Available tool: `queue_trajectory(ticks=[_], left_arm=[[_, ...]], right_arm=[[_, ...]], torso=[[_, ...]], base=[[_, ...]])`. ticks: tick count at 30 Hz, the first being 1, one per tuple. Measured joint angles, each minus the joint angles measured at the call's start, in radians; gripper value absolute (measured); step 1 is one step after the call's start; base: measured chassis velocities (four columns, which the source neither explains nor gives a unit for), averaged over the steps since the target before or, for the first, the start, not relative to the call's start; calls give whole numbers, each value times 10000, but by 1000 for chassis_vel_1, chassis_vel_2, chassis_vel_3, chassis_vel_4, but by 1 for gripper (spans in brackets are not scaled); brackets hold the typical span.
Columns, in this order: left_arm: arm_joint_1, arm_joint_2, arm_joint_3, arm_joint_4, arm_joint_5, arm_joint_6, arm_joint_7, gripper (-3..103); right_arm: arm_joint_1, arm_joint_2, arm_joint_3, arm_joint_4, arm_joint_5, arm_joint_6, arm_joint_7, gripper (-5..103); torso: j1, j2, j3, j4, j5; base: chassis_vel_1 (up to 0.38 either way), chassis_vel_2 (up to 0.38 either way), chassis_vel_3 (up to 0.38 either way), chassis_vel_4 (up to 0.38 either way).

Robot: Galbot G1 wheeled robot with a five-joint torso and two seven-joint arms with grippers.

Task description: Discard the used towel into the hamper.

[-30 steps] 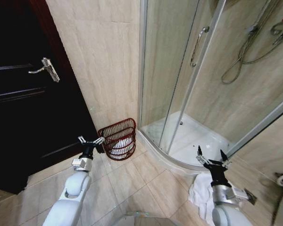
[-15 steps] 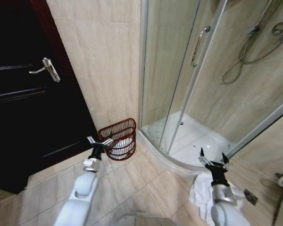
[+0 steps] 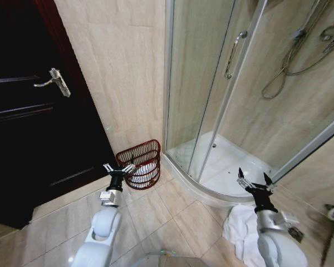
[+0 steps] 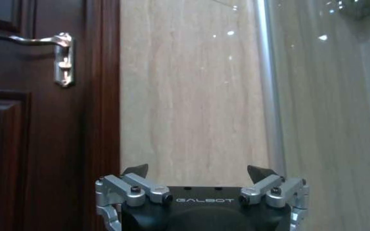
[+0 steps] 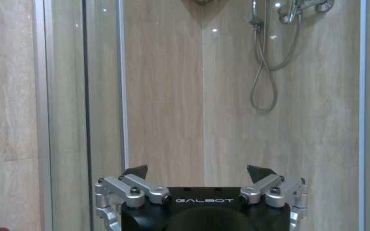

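A white towel (image 3: pixel 240 228) lies crumpled on the floor tiles at the lower right, beside the shower base. My right gripper (image 3: pixel 255 180) is raised well above it, open and empty, and in the right wrist view that gripper (image 5: pixel 198 169) faces the shower wall. The dark reddish-brown hamper (image 3: pixel 140 164) stands against the wall by the shower corner, with something white inside. In front of the hamper and well above it my left gripper (image 3: pixel 119 168) is held up, open and empty; in the left wrist view this gripper (image 4: pixel 198 168) faces the tiled wall.
A dark wooden door (image 3: pixel 28 111) with a silver handle (image 3: pixel 54 81) stands at the left. The glass shower enclosure (image 3: pixel 222 100) with its raised white base (image 3: pixel 222 167) takes up the right. Open floor tiles (image 3: pixel 161 217) lie between the hamper and the towel.
The left arm has swung right, bringing its gripper in front of the hamper, well above it. The right gripper has shifted slightly right over the towel. Both stay open.
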Motion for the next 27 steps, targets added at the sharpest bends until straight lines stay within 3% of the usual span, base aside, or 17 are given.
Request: queue_trajectory(ticks=[3, 11, 22, 27], left_arm=[[-129, 164, -68, 182, -83, 3, 257, 100], [-256, 60, -99, 105, -259, 167, 683, 100], [-180, -256, -81, -13, 5, 113, 646, 100], [-59, -313, -81, -12, 136, -8, 645, 100]], right_arm=[[58, 128, 30, 128, -51, -389, -110, 100], [48, 47, -114, 151, -102, -480, -427, 100], [-582, 182, -251, -123, -240, 505, -614, 100], [-520, 197, -266, -177, -225, 618, -616, 100]], torso=[[0, 0, 0, -4, -3], [0, 0, 0, -2, -4], [0, 1, -1, -2, -2], [0, 1, 0, -1, -3]], base=[[0, 0, 0, 0], [0, 0, 0, 0], [0, 0, 0, 0], [0, 0, 0, 0]])
